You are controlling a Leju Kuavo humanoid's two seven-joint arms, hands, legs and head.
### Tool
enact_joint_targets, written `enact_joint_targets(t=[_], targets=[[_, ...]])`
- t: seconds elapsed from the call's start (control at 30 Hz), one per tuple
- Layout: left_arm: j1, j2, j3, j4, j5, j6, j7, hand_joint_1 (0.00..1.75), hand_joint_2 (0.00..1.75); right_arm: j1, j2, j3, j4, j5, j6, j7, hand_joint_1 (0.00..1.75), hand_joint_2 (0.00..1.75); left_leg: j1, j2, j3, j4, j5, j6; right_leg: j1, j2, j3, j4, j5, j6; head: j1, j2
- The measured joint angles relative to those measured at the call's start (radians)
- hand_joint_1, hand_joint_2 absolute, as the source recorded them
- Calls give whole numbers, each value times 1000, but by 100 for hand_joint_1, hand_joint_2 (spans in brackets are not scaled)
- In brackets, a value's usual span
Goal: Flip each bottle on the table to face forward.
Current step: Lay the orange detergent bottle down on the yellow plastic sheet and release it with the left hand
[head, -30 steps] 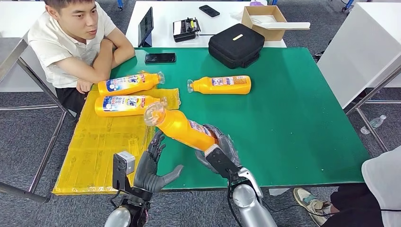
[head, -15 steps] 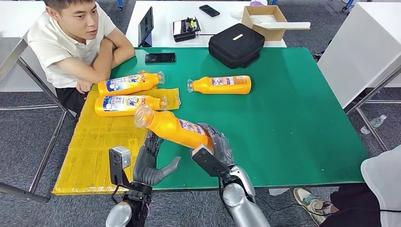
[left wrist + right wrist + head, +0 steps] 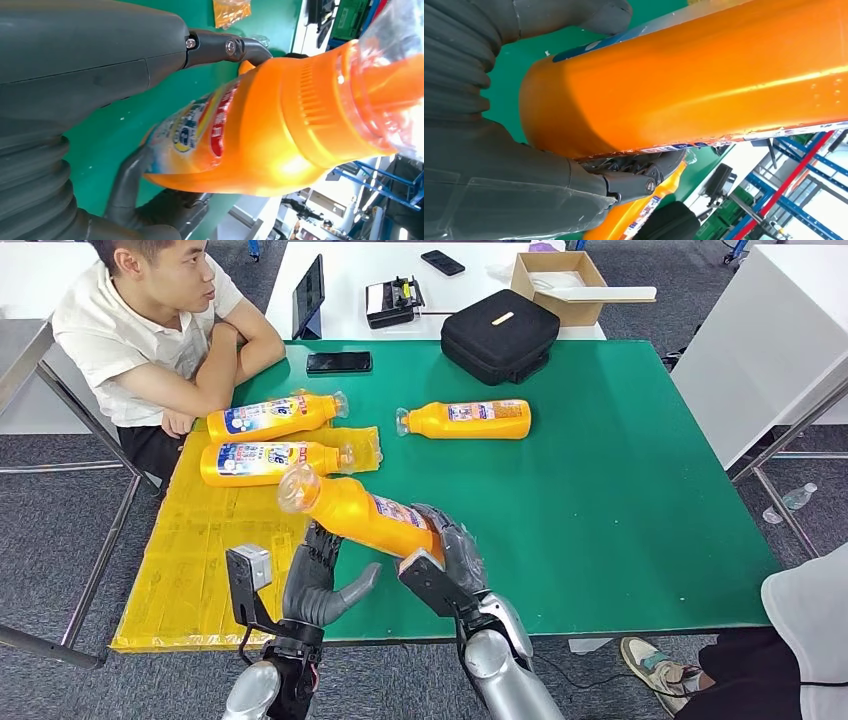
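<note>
Four orange bottles are in the head view. One, the held bottle, is gripped at its base by my right hand, tilted above the green table at lower centre, its clear cap toward the upper left. My left hand is just beside it, fingers spread, holding nothing. Two labelled bottles lie on the yellow sheet at the left, and a fourth bottle lies alone at upper centre. Their blue-and-white labels are too small to read. A phone and a black case sit at the far edge. A person leans on the upper-left corner.
</note>
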Motion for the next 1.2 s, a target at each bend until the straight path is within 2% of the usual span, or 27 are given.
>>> enact_joint_targets(t=[0.5,0.8,0.83,0.93,0.97,1.2], targets=[[-69,-7,2,74,187,73,-6,0,175,-35,41,1,84,28,-31,-34,175,175,0,0,0,0,0,0,0,0,0,0,0,0,0,0],[-98,-11,-1,114,240,75,-12,0,175,-68,61,6,141,15,-29,-38,175,175,0,0,0,0,1,0,0,0,0,0,0,0,0,0],[-102,-11,-2,119,242,75,-12,14,175,-71,63,6,148,13,-29,-39,175,175,0,0,0,0,1,0,0,0,0,0,0,0,0,0],[-110,-12,-2,129,244,76,-15,145,175,-77,67,7,165,9,-29,-39,175,175,0,0,0,0,1,0,0,0,0,0,0,0,0,0],[-111,-12,-3,132,244,77,-18,175,175,-79,67,7,169,7,-27,-39,175,175,0,0,0,0,1,0,0,0,0,0,0,0,0,0],[-112,-13,-5,138,244,87,-31,175,175,-81,68,8,190,-8,-11,-45,175,175,0,0,0,0,1,0,0,0,0,0,0,0,0,0]])
